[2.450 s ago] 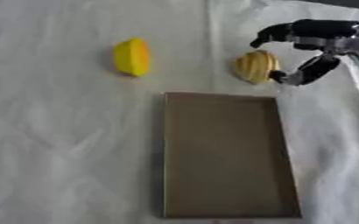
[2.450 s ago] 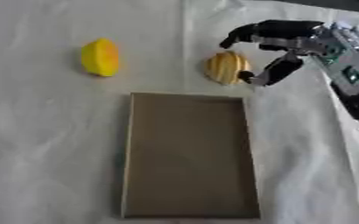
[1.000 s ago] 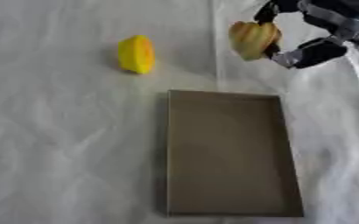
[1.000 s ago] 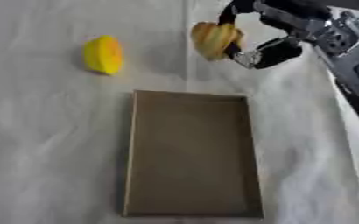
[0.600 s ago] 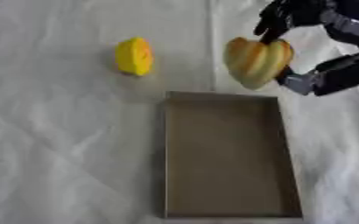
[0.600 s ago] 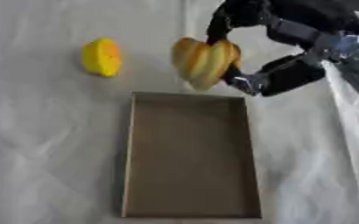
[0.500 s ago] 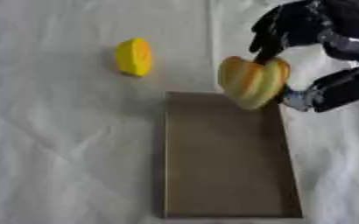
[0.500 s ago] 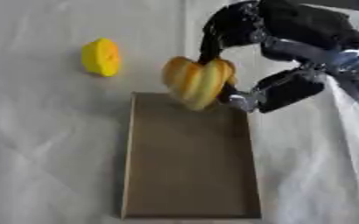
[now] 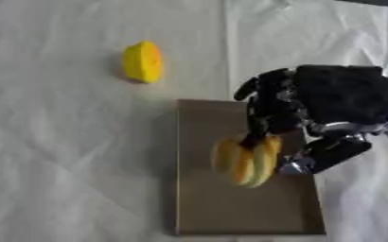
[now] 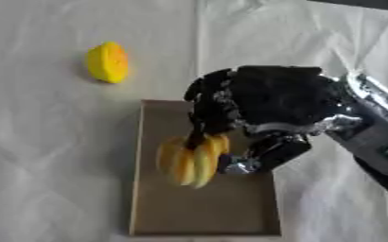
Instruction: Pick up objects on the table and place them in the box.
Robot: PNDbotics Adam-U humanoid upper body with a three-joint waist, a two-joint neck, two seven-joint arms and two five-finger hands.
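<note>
Your right hand point(image 9: 313, 111) pinches the ribbed golden croissant point(image 9: 247, 159) above the box point(image 9: 199, 208), while the lemon point(image 9: 143, 62) waits on the desk point(image 9: 57, 142); release too high and the croissant may bounce out.

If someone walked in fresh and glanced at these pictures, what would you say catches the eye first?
The black right robot hand at centre right, pinching a ribbed golden croissant over the shallow brown box. Next, the bright yellow fruit lying alone on the white cloth, up and left of the box.
</note>
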